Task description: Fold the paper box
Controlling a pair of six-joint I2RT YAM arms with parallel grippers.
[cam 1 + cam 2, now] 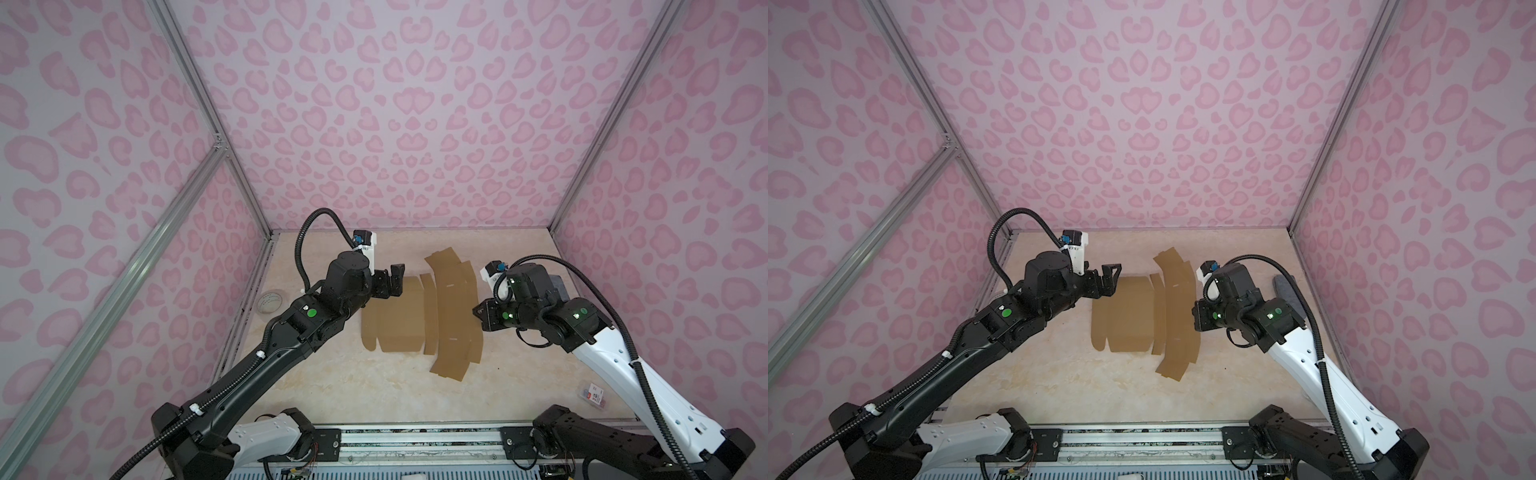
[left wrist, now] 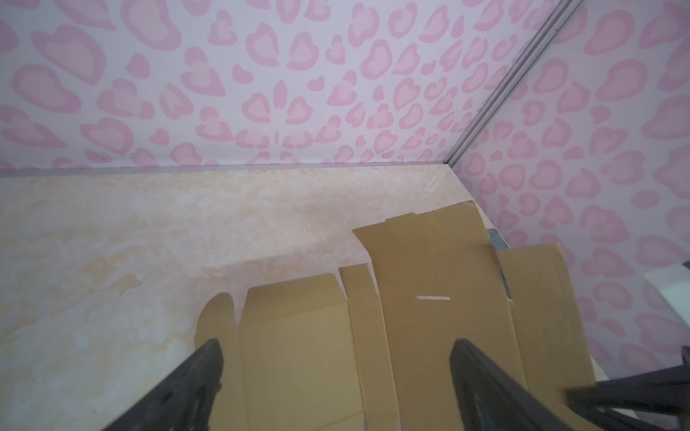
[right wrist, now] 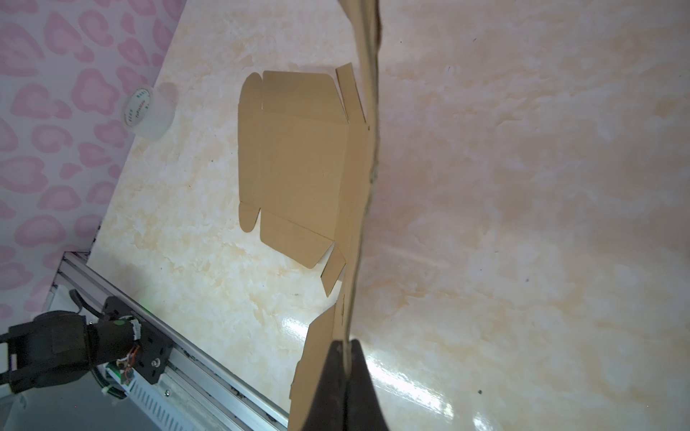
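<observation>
One paper box (image 1: 399,320): right pincer (image 3: 346,343) clamps its lifted edge; left pincer (image 2: 336,341) gapes empty.

- paper box (image 1: 399,316): plain kraft brown all over, zero print, just a couple of thin pale slits
- table (image 1: 332,386) under the paper box: glossy cream with washed-out orange marble veining
- walls (image 1: 415,104) behind and to both sides of the box: pale lilac-pink, plastered with darker pink heart-ish leopard blotches
- frame posts (image 1: 203,104): bare silver metal
- left arm (image 1: 291,332), left of the box: mostly black, with a white base link and a round green dot
- right arm (image 1: 602,361), right of the box: white long link, black joints, little green lights
- tape roll (image 1: 270,302), further left of the box: milky clear with tiny dark lettering
- block (image 1: 1287,291), right of the box: dull blue-grey
</observation>
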